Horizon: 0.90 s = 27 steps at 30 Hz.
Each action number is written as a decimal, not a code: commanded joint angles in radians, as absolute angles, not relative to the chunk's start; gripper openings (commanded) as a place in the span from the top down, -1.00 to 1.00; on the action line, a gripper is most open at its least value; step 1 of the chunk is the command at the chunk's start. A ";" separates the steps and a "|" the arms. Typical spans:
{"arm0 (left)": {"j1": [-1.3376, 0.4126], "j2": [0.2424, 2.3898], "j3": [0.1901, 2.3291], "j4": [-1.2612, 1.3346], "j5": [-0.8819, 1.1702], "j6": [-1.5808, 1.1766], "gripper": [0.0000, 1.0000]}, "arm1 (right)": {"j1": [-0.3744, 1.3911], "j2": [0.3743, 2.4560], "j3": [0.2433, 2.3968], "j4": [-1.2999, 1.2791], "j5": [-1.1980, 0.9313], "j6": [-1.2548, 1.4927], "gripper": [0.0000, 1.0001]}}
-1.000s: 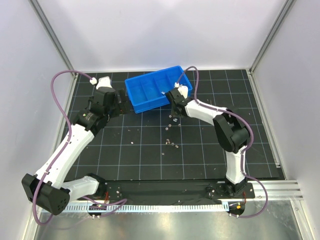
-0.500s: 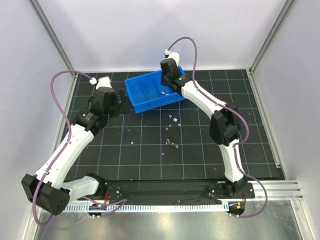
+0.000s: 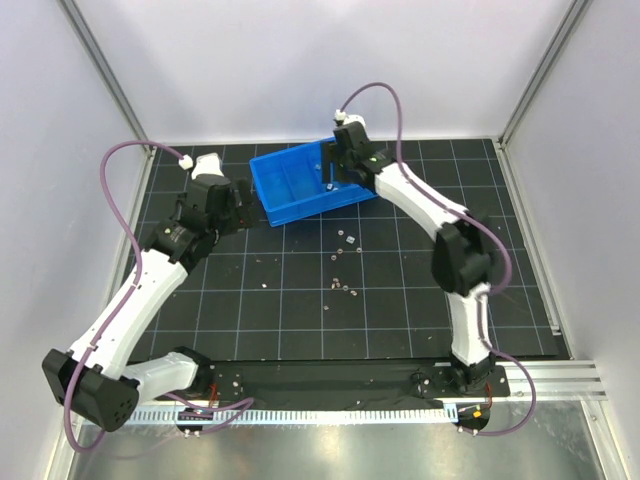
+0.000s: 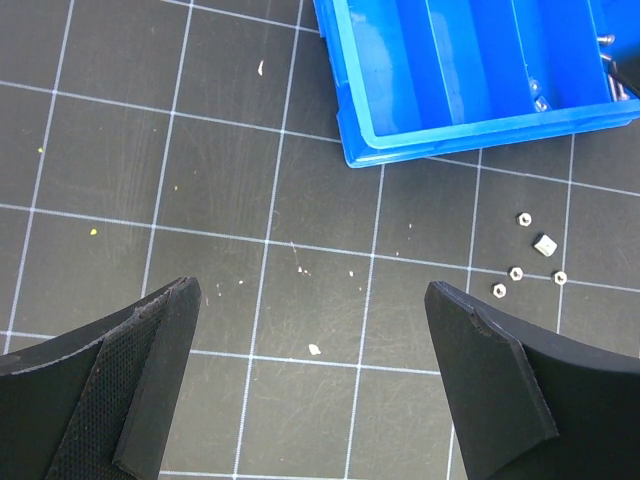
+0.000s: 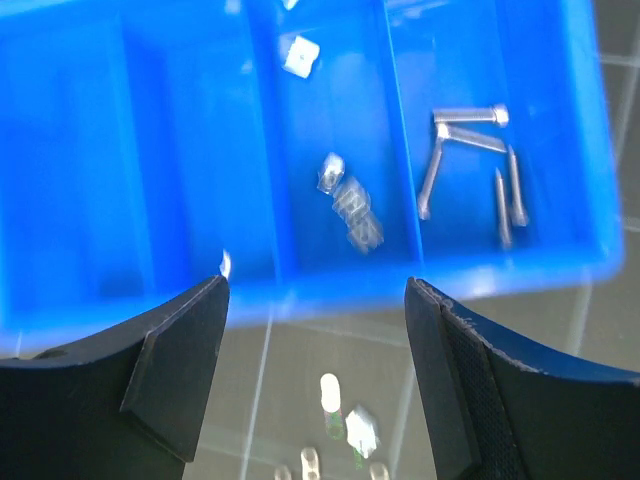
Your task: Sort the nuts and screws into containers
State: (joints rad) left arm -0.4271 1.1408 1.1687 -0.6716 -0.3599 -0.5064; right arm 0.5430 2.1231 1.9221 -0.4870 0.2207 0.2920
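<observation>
Looks like the drop-off step. Hangs the right gripper point(image 5: 315, 290), spread wide and empty, over the bright blue rectangular plastic tray point(image 5: 90, 150): squat shiny silver nuts point(image 5: 350, 205) straight ahead, slender silver screws point(image 5: 470, 118) one compartment rightward. Next calls for reaching the loose pieces point(image 5: 355, 430) just behind the fingertips, seemingly nuts though blurred, and centring on one. Holds the left gripper point(image 4: 310, 290) wide, empty, tray ahead-right.

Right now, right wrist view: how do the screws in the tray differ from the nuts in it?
Shape: the screws are long thin shafts with small heads; the nuts are squat and blocky. Place: the screws lie in the end compartment of the blue tray, the nuts in the one beside it. Spread: the screws cluster; one nut lies apart from the other nuts. Shared: silver metal.
</observation>
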 commanded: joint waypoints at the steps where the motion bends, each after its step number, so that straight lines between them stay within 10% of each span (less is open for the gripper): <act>1: -0.437 1.112 1.200 -0.673 -0.376 -0.486 -0.99 | 0.549 1.825 1.680 -0.388 0.161 0.259 -0.56; 9: -0.443 1.112 1.198 -0.669 -0.359 -0.491 -1.00 | 0.549 1.715 1.263 -0.376 0.199 0.389 -0.50; 27: -0.451 1.100 1.198 -0.672 -0.377 -0.485 -0.99 | 0.649 1.928 1.371 -0.497 0.500 0.894 -0.43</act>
